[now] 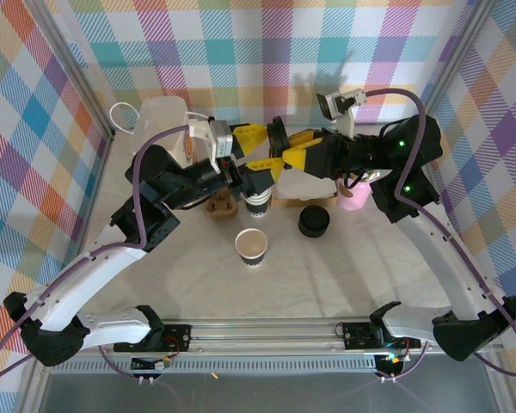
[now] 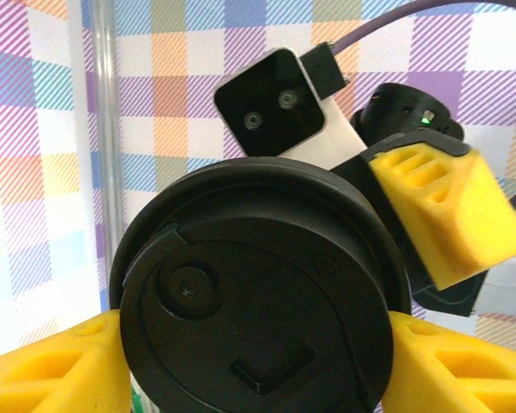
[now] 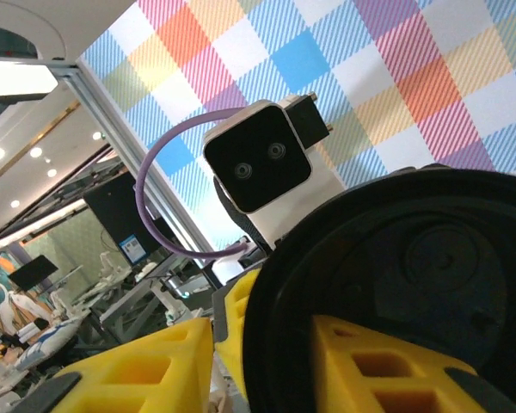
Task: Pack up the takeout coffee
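A stack of white cups with dark print is at mid-table, its top hidden under both grippers in the top view. A round black lid sits between the yellow fingers of my left gripper, one on each side. My left gripper is closing on it. My right gripper meets it from the right. In the right wrist view the lid has its rim between the parted fingers of my right gripper: one finger lies over the lid, the other stands clear.
A lidless white cup stands nearer the front. A stack of black lids sits to its right. Brown cardboard carriers lie behind them, a pink object at right, a white bag at back left.
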`<state>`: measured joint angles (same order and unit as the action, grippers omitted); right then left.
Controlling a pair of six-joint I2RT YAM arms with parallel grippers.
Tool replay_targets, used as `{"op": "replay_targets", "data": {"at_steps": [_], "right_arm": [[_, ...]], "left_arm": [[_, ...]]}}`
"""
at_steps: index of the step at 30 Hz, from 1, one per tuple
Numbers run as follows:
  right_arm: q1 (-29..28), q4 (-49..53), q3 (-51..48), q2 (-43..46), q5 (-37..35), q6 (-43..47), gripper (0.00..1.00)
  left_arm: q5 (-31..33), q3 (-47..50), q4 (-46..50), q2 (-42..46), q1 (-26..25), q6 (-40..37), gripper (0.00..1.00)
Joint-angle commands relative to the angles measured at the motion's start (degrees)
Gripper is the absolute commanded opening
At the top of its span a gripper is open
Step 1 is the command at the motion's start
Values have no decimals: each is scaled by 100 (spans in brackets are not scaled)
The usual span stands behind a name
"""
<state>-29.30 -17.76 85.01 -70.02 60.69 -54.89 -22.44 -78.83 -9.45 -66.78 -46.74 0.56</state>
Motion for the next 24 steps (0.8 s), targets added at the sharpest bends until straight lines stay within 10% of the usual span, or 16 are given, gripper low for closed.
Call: {"op": "replay_targets", "data": {"at_steps": [1,12,24], "right_arm": [[-27,445,24,155,-213,468,43],[-23,1969,256,500,-1135,1638,66],[-10,3997,266,979,-2815,2891,64]], "left_arm": [[194,160,-310,246,-59,-75,64],[1009,705,687,1032,-59,-47,64],[2574,-43,4987,1054,-55,302,60]]}}
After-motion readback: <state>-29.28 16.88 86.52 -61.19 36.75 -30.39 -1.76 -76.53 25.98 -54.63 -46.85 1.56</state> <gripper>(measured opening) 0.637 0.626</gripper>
